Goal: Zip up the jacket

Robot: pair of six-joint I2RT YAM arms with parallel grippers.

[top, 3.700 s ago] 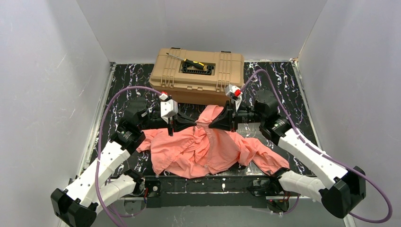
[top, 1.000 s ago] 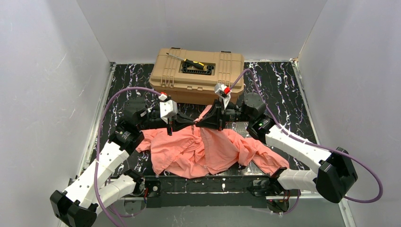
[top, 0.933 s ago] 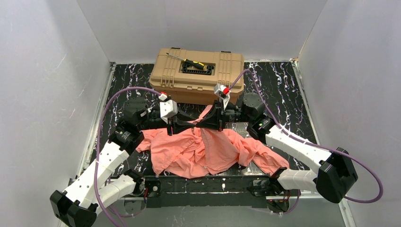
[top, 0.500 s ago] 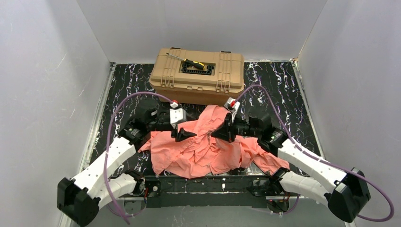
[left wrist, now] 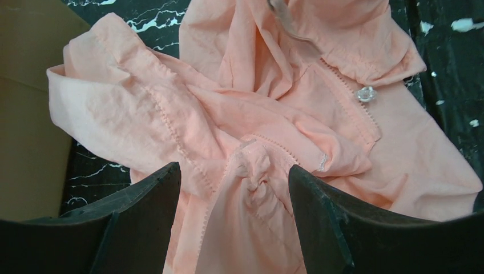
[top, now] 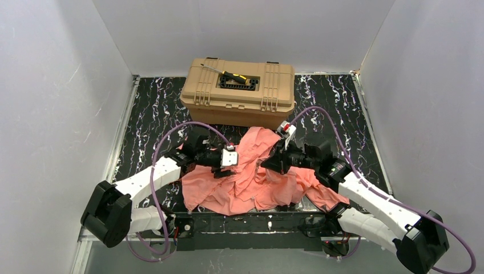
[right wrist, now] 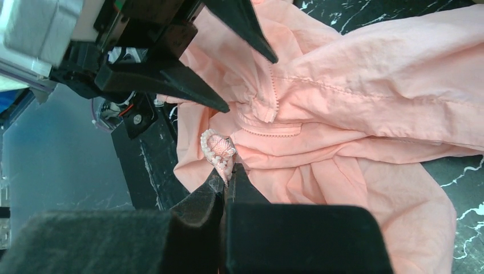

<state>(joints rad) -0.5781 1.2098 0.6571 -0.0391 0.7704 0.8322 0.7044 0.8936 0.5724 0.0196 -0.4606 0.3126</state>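
the right gripper point(right wrist: 225, 181) is clenching the jacket's point(right wrist: 354, 108) bunched zipper edge point(right wrist: 217, 149), seemingly presenting it to the released left gripper point(left wrist: 233, 170) hovering nearby.

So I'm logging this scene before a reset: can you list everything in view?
jacket: one, salmon pink, crumpled mid-table between the arms
toolbox: one, tan, far side of table, behind the jacket
screwdriver: one, black and yellow handle, on the toolbox lid
table: one, black marbled
cables: two, purple, looping above the arms
left pincer: one, black, open over the jacket
right pincer: one, black, shut on the jacket's zipper edge
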